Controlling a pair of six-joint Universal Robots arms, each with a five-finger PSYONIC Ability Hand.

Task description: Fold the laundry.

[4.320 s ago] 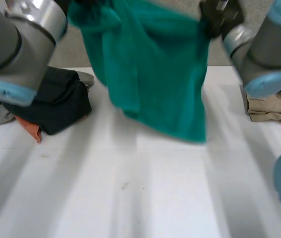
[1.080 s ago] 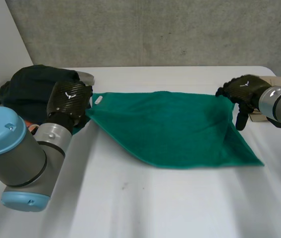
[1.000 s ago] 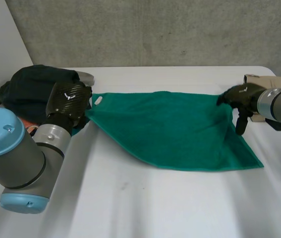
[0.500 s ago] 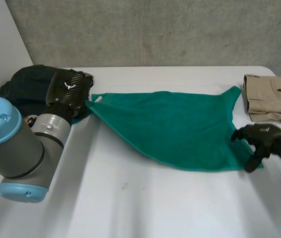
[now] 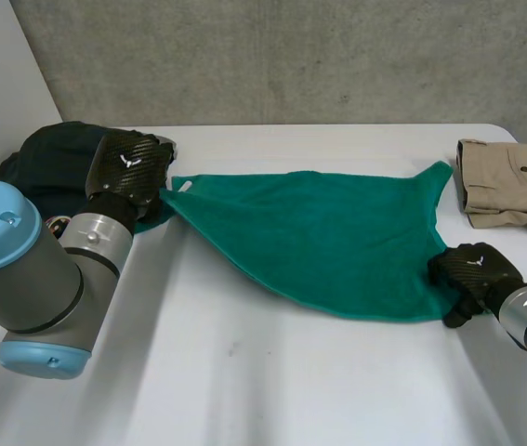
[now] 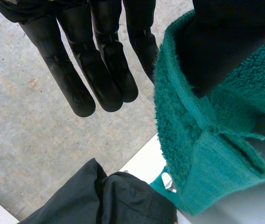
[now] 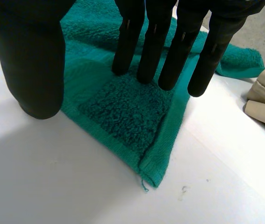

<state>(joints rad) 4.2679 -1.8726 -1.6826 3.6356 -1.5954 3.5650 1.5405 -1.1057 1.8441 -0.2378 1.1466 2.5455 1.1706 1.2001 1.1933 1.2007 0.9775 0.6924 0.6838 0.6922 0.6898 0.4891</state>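
A green towel [image 5: 319, 237] lies spread on the white table [image 5: 272, 381]. My left hand [image 5: 131, 172] is at its near left corner. In the left wrist view the thumb pinches that towel corner [image 6: 188, 140] beside the straight fingers [image 6: 99, 70]. My right hand [image 5: 472, 269] is at the near right corner. In the right wrist view its straight fingers [image 7: 155, 42] rest their tips on the towel corner [image 7: 123, 112], and the thumb [image 7: 34, 60] stands apart over the towel's edge.
A pile of dark clothes [image 5: 54, 167] lies at the far left, just behind my left hand, and appears in the left wrist view as dark cloth [image 6: 104, 200]. A folded beige garment [image 5: 509, 181] sits at the far right, close to the towel's far right corner.
My right hand let go of the towel's far right corner, came toward me and set its fingers on the near right corner. The left hand kept its hold.
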